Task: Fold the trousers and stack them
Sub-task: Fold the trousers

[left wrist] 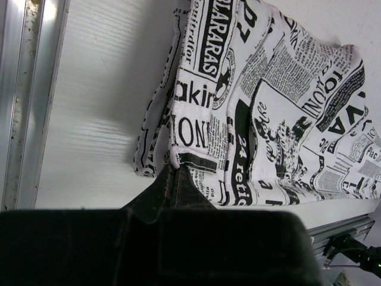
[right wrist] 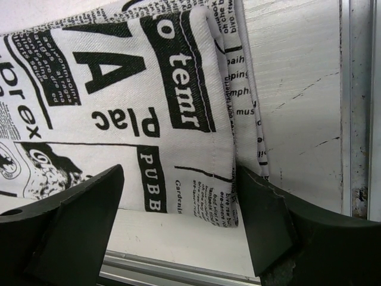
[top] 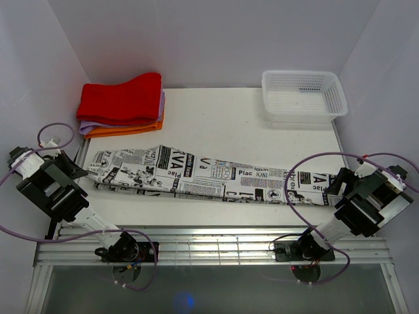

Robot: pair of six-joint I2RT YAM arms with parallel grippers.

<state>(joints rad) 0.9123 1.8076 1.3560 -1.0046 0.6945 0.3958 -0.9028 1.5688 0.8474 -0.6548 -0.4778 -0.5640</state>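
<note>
Top external: L claw (top: 84, 171) pinches trousers (top: 209, 176), R claw (top: 333, 187) spread.

Trousers (top: 203, 175) lie left-to-right across near half of surface (top: 216, 124). Stack of folded cloths (top: 122, 104) behind their left end, basket (top: 303, 96) at far right. Left tool (left wrist: 174, 179) on left end, right tool (right wrist: 178, 190) astride right end.

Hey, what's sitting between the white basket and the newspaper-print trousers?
Nothing. In the top view, only bare white table separates the basket from the trousers.
</note>
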